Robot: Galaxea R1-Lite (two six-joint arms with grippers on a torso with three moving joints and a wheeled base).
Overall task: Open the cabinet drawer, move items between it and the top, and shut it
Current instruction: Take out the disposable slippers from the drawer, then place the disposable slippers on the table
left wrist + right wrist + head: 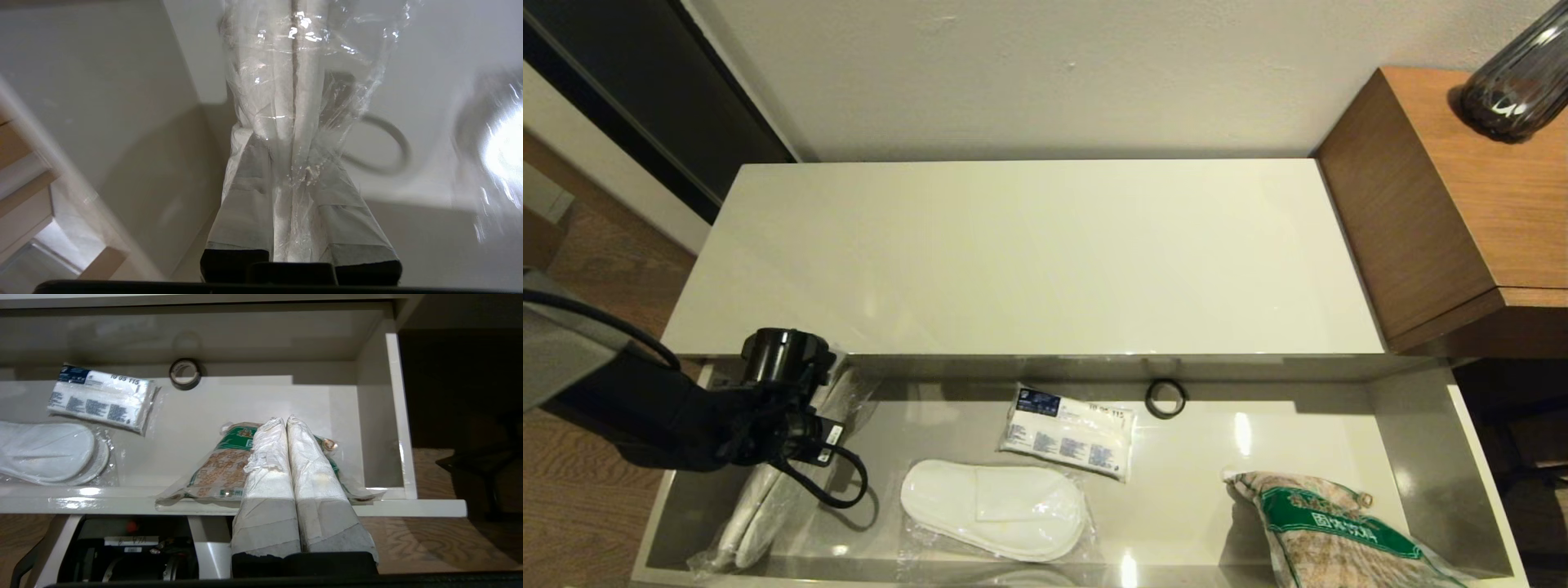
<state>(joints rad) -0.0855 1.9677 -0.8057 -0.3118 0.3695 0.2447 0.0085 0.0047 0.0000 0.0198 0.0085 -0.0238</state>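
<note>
Inside the open cabinet drawer (pixel 1421 425), at its left end, the left gripper (pixel 292 196) pinches a plastic-wrapped slipper pair (pixel 760 482) between its fingers — jaws narrow on it. A second slipper pair (pixel 995 508) lies near the front edge; the grain bag (pixel 1331 531) fills the front right corner. The right gripper (pixel 290 457) points toward that bag, jaws pressed together — empty. The top (pixel 1029 253) lies behind.
</note>
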